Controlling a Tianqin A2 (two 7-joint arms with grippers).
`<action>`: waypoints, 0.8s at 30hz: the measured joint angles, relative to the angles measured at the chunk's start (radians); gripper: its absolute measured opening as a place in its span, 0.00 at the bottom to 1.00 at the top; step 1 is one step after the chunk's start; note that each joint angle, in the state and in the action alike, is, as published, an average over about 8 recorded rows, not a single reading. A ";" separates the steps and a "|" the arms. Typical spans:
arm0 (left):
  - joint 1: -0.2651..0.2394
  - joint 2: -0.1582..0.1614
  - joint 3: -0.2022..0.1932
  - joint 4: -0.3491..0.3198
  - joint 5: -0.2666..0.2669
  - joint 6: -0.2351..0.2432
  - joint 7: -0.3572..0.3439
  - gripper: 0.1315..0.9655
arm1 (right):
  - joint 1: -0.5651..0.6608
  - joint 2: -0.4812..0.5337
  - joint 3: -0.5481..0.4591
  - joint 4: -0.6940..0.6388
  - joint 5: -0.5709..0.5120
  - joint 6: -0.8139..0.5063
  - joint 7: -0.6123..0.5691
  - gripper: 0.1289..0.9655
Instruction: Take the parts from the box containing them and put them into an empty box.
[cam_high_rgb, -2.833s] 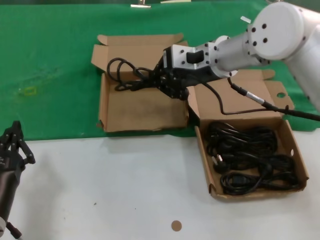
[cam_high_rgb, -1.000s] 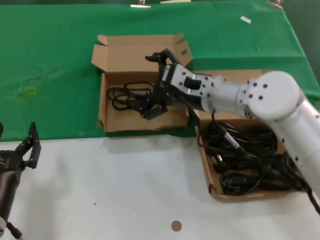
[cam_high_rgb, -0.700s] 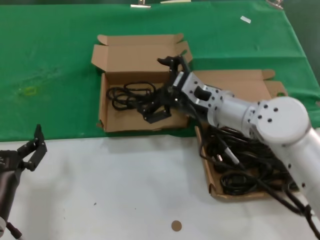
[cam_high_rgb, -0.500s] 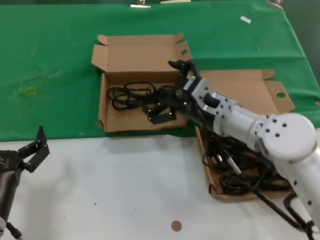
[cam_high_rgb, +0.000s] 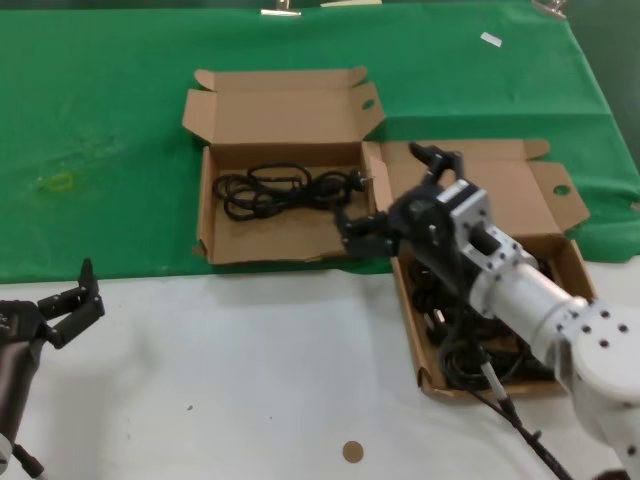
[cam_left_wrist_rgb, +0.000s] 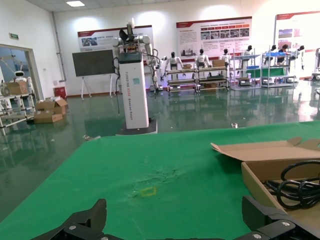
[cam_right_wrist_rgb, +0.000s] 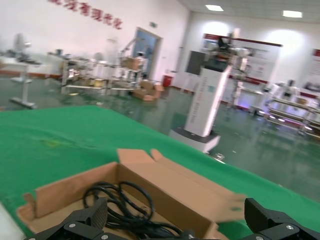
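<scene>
Brown cardboard makes up both mailer boxes on the table, which is green cloth (cam_high_rgb: 120, 120) over its far part and white (cam_high_rgb: 230, 380) along the near edge. The left box (cam_high_rgb: 215, 205), the one meant as an empty box, lies on the green cloth toward the middle of the table with its lid standing back and both ear flaps spread, one showing a round hole. One black coiled cord (cam_high_rgb: 280, 190) lies inside it, against the far wall of its tray. The right box (cam_high_rgb: 590, 290), the box containing them, sits just beside it toward the table's right edge, straddling the line between green and white, and the remaining cords (cam_high_rgb: 500, 355) lie piled in it, partly hidden by the arm. The right gripper (cam_high_rgb: 393, 192) hangs over the seam between the two boxes, above the near right corner of the left box, with its fingers spread wide and nothing between them; its wrist view looks across the left box (cam_right_wrist_rgb: 165, 187) and the cord (cam_right_wrist_rgb: 120, 202) in it. The left gripper (cam_high_rgb: 70, 305) waits raised at the table's near left corner over the white part, its fingers also parted and empty; its wrist view catches the edge of the left box (cam_left_wrist_rgb: 270, 160).
</scene>
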 joint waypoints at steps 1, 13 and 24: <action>0.000 0.000 0.000 0.000 0.000 0.000 0.000 0.94 | -0.016 0.001 0.008 0.011 0.009 0.012 0.001 1.00; 0.000 0.000 0.000 0.000 0.000 0.000 0.000 1.00 | -0.211 0.012 0.104 0.144 0.109 0.156 0.015 1.00; 0.000 0.000 0.000 0.000 0.000 0.000 0.000 1.00 | -0.337 0.020 0.166 0.229 0.174 0.250 0.023 1.00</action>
